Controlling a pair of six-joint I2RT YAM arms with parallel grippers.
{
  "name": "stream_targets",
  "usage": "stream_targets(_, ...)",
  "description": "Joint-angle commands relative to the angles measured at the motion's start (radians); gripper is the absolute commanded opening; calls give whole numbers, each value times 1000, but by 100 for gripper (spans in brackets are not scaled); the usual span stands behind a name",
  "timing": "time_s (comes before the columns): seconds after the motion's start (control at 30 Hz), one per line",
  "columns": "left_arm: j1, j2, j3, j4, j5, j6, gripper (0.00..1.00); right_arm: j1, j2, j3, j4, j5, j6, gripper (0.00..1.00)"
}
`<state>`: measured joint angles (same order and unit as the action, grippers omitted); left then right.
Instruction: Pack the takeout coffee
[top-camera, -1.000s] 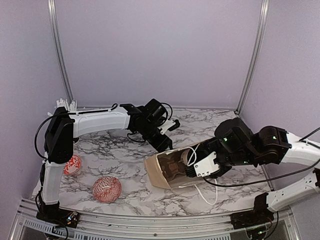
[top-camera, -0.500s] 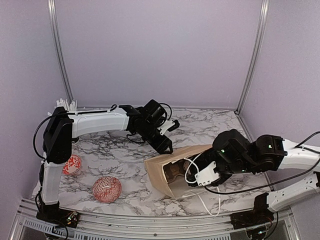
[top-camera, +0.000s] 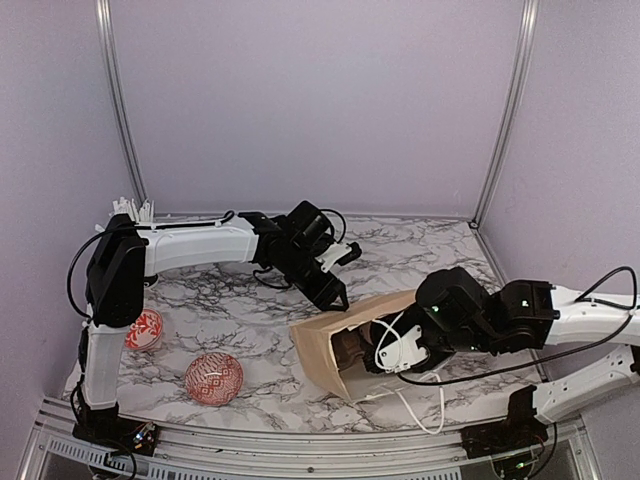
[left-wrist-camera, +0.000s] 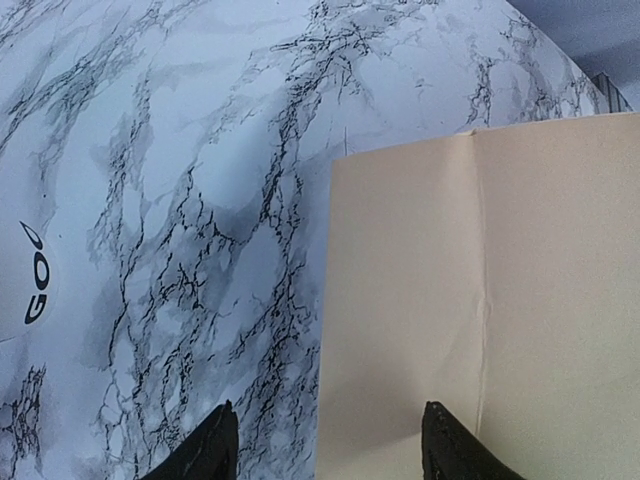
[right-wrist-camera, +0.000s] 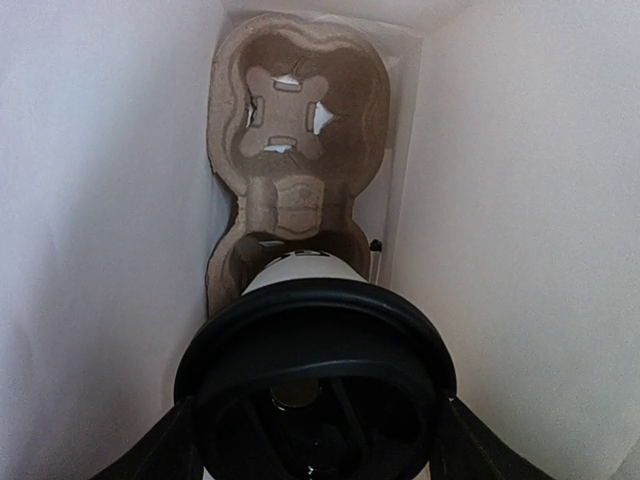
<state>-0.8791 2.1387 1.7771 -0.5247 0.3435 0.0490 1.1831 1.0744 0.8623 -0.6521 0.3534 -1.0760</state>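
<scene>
The tan paper bag (top-camera: 318, 345) lies on its side on the marble worktop (top-camera: 230, 300), right of the frame's centre. Its mouth is turned toward the right arm, and its white handles (top-camera: 425, 405) trail toward the lower edge.

From the right wrist, the brown pulp carrier (right-wrist-camera: 300, 130) sits deep in the bag with both wells opening toward the camera. Its long axis runs up and down the frame. The upper well is bare, showing its cross-cut flaps.

A white cup (right-wrist-camera: 303, 268) points its base at the lower well, and its black lid (right-wrist-camera: 315, 330) faces back toward the mouth, so its long axis runs along the bag. The lid hides whether the base is fully seated.

The right gripper (right-wrist-camera: 312, 445) has its jaws spread wide against either side of the lid, gripping the cup. Only the finger edges show, at the lower corners. From above, these jaws are lost inside the bag.

The left gripper (left-wrist-camera: 330, 450) hangs over the bag's upper left edge, jaws apart with nothing between them.

At the left border of its wrist view, a sliver of a second cup (left-wrist-camera: 30, 285) shows the letters "GOO", the rest cut off. I cannot find that cup in the overhead view.

Two red-and-white bowls (top-camera: 213, 376) (top-camera: 146, 329) sit at lower left, well apart from the bag.
</scene>
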Motion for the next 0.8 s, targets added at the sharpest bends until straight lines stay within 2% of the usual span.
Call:
stream_targets(0.0, -8, -11, -9, 12, 36, 13, 63, 9, 22, -4, 82, 29, -6, 46)
stream_targets(0.37, -20, 2, -7, 19, 65, 12, 63, -15, 37, -26, 102, 31, -6, 46)
stream_targets(0.77, -23, 7, -8, 20, 69, 18, 62, -70, 90, -2, 51, -68, 16, 46)
